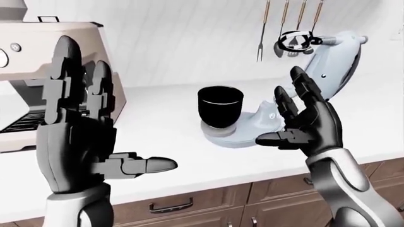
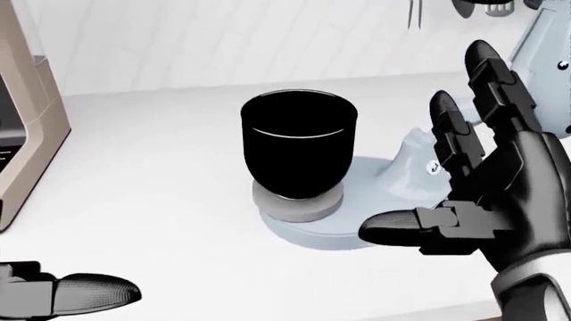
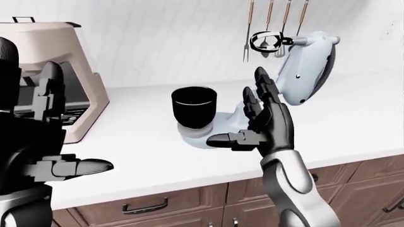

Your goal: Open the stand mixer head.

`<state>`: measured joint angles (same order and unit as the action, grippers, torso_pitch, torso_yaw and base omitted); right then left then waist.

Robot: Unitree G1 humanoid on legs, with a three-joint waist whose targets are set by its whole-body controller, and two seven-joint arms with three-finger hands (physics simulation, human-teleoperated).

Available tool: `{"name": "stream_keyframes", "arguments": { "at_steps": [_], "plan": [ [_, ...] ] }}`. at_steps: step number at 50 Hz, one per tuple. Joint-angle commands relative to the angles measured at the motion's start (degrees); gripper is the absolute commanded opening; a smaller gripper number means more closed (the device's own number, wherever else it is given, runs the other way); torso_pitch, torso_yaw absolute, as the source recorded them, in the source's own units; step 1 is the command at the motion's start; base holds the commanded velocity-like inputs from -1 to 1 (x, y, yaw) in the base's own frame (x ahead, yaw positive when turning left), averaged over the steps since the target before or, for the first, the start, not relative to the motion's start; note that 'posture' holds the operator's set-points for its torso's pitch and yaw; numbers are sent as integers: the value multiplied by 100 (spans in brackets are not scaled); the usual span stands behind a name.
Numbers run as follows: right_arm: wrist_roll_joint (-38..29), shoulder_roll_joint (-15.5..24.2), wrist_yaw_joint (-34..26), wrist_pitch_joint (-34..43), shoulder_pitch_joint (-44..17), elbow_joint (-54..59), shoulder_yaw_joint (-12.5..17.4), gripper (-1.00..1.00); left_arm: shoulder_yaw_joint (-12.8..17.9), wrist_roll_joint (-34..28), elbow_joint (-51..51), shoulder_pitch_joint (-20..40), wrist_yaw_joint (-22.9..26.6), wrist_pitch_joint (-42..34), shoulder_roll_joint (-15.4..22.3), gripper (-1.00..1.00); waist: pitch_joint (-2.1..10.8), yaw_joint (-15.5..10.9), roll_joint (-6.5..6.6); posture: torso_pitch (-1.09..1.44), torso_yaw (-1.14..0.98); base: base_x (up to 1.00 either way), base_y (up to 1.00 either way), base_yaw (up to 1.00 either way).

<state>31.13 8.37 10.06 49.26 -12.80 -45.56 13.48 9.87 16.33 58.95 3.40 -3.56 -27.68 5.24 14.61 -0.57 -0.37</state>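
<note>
**Mixer top is tipping up, both hands are open**

The mixer (image 3: pixel 297 71) is sitting on the white tabletop (image 3: pixel 354 123), toward the right of the right-eye view. Its pale blue top is leaning up and away to the right, so it is standing open. The wire whisk (image 3: pixel 265 40) is sticking out at the top end, up in the air. The black bowl (image 3: pixel 194 108) is standing upright on the mixer's flat base (image 2: pixel 308 231), left of the mixer's neck.

The right hand (image 3: pixel 262 120) is hanging in the air just beside the mixer, fingers spread wide and thumb pointing left. It is holding nothing. The left hand (image 1: pixel 79 137) is hanging low at the left, also spread open and holding nothing.

A tan coffee machine (image 3: pixel 60 61) is sitting at the left of the tabletop. Long kitchen tools (image 1: pixel 265 28) are hanging on the wall above. Brown drawers (image 3: pixel 157 208) are showing under the tabletop.
</note>
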Motion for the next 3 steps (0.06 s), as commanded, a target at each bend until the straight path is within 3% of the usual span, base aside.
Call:
{"name": "stream_keyframes", "arguments": {
  "at_steps": [1, 3],
  "plan": [
    [30, 37, -15, -158, -126, -112, 2, 100, 2, 8, 105, 78, -15, 136, 1, 100, 1, -6, 1, -32, 0, 4, 0, 0],
    [27, 37, -19, -181, -117, -94, -2, 100, -14, -30, 105, 49, 22, 156, -29, 100, -112, 7, 10, -32, 0, 5, 0, 0]
  ]
}}
